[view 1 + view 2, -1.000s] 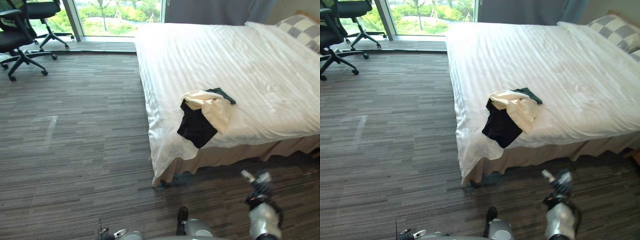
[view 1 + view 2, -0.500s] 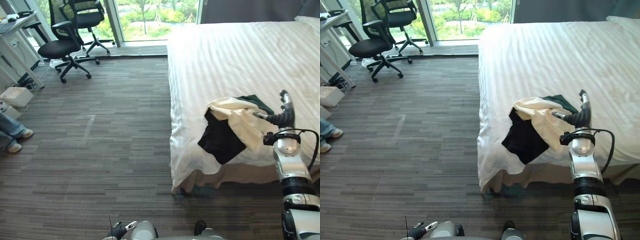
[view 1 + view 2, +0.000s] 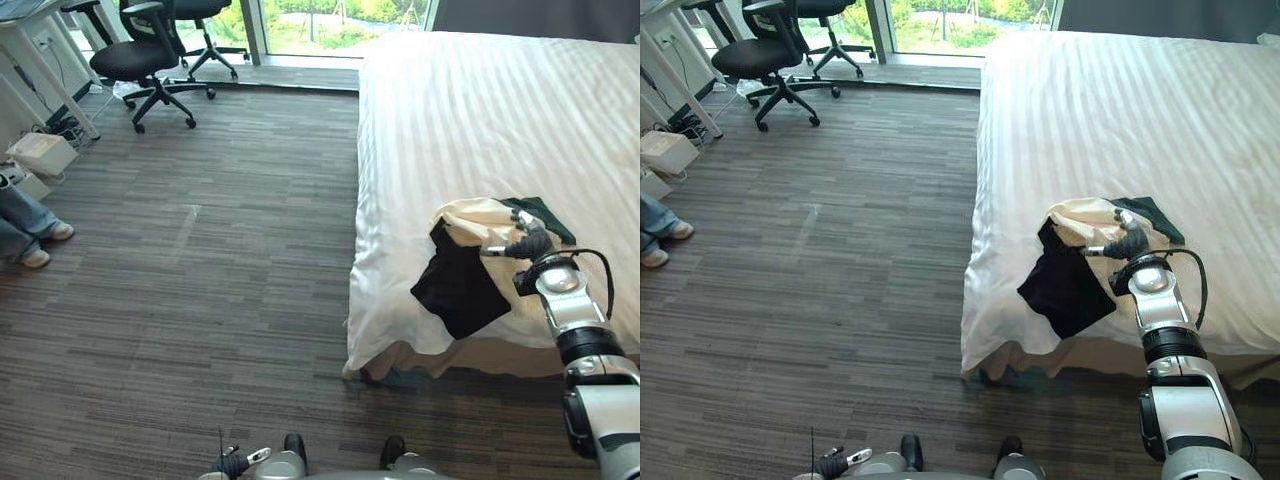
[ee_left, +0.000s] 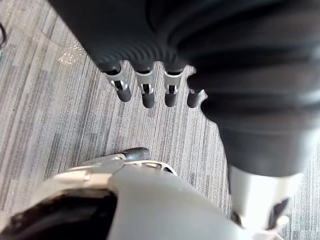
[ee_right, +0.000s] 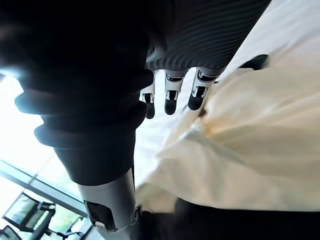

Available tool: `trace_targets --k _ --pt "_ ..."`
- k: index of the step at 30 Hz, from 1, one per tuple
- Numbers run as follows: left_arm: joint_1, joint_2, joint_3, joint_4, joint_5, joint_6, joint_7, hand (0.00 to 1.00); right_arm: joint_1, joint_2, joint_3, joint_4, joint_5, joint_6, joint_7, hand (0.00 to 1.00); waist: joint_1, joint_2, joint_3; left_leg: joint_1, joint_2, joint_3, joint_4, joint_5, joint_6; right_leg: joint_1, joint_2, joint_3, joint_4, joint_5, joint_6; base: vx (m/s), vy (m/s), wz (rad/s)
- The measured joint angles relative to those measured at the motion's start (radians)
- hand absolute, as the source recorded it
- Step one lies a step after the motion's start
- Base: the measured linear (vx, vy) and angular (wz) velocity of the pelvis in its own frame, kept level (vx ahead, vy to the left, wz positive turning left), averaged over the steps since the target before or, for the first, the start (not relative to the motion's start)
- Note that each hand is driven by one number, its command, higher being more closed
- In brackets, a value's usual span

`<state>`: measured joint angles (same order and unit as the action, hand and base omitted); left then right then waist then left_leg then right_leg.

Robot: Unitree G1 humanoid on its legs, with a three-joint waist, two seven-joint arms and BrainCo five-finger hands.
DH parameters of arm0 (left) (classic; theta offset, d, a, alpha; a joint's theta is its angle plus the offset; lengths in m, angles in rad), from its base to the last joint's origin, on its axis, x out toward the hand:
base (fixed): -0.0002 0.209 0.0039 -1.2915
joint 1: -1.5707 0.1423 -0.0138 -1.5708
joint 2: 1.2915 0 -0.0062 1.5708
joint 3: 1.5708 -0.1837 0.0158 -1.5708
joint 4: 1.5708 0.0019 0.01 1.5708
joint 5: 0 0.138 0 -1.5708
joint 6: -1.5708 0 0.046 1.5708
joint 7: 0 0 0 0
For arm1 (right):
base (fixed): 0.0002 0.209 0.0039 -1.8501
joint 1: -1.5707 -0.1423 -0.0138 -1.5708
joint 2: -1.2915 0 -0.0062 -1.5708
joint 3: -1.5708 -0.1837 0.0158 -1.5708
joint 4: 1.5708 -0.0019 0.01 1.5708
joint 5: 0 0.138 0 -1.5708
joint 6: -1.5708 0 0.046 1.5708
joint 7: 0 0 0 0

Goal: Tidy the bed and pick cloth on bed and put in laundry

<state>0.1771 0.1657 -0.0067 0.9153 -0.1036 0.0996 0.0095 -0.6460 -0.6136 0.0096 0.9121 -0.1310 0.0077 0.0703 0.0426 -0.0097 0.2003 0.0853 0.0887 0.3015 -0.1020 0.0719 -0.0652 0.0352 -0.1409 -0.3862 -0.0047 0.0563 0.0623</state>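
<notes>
Cream, black and dark green: a crumpled pile of clothes [image 3: 460, 282] sits near the front edge of the white bed [image 3: 470, 110], with the black piece drooping toward the bed's side. The right hand [image 3: 1127, 243] is over the cream cloth at the top of the pile, its fingers [image 5: 170, 99] loose and straight, gripping nothing. The left hand [image 4: 145, 92] hangs low over the grey carpet [image 3: 220, 290], fingers relaxed and empty. Beyond, there's an office chair [image 3: 135, 58] by the window and a person's legs [image 3: 25, 222] at the left.

Grey striped carpet [image 3: 200, 300] runs to a bright window [image 3: 340, 10] showing greenery, with black office chairs [image 3: 135, 58] beside a white desk [image 3: 25, 10].
</notes>
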Motion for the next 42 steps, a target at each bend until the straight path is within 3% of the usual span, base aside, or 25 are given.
trace_targets --k 6,10,14,15,23,28,33,42 --pt "-0.002 0.001 -0.005 -0.002 -0.001 -0.006 -0.010 0.00 -0.025 -0.006 0.001 0.051 -0.006 0.001 0.008 0.00 0.002 0.010 0.014 -0.014 -0.008 -0.004 0.000 0.009 0.010 -0.006 -0.001 -0.003 -0.004 0.012 -0.002 -0.06 0.022 0.02" --pt "-0.012 0.002 -0.026 -0.007 -0.003 -0.010 -0.011 0.00 -0.089 -0.030 0.008 0.057 0.042 0.045 0.017 0.00 -0.001 0.026 0.036 -0.045 -0.009 0.002 -0.001 0.007 0.008 -0.027 -0.001 0.002 -0.017 0.016 -0.002 -0.05 0.031 0.00" --pt "-0.043 0.005 -0.031 -0.020 -0.014 -0.009 -0.011 0.00 -0.202 -0.097 0.009 0.091 0.042 0.044 0.017 0.00 0.001 0.039 0.095 -0.082 -0.006 0.005 0.000 0.028 0.017 -0.069 0.001 0.004 -0.016 0.039 -0.012 0.02 -0.009 0.04" --pt "-0.052 0.005 -0.042 -0.024 -0.041 -0.025 -0.011 0.00 -0.254 -0.141 0.047 0.091 0.074 0.039 0.022 0.00 0.004 0.052 0.163 -0.089 -0.003 0.019 0.006 0.034 0.017 -0.078 0.003 0.009 -0.012 0.040 -0.014 0.04 -0.021 0.03" --pt "-0.052 0.005 -0.042 -0.024 -0.044 -0.019 -0.015 0.00 -0.218 -0.140 0.028 0.071 0.090 0.035 0.024 0.00 0.002 0.050 0.164 -0.072 -0.004 0.016 0.000 0.030 0.013 -0.078 -0.004 0.008 0.036 0.006 -0.006 0.00 0.000 0.00" --pt "-0.051 0.004 -0.039 -0.023 -0.056 -0.009 -0.034 0.00 -0.112 -0.134 -0.041 0.027 0.122 -0.024 0.040 0.00 0.003 0.041 0.165 -0.049 -0.004 0.007 0.000 0.030 0.013 -0.079 -0.020 0.006 0.105 -0.035 0.003 0.02 -0.013 0.05" --pt "-0.048 0.017 -0.022 -0.023 -0.064 0.002 -0.071 0.00 -0.063 -0.114 -0.051 0.003 0.129 -0.093 0.030 0.00 0.001 0.014 0.163 -0.046 -0.005 0.009 0.000 0.033 0.018 -0.091 -0.027 0.011 0.132 -0.044 0.000 0.03 -0.009 0.00" --pt "-0.058 0.024 -0.024 -0.025 -0.127 -0.005 -0.097 0.00 -0.199 -0.130 0.010 -0.006 0.119 -0.093 -0.001 0.00 0.005 0.024 0.172 -0.128 0.000 0.005 0.006 0.044 0.027 -0.171 -0.020 0.019 0.136 -0.027 -0.017 0.00 -0.001 0.00"
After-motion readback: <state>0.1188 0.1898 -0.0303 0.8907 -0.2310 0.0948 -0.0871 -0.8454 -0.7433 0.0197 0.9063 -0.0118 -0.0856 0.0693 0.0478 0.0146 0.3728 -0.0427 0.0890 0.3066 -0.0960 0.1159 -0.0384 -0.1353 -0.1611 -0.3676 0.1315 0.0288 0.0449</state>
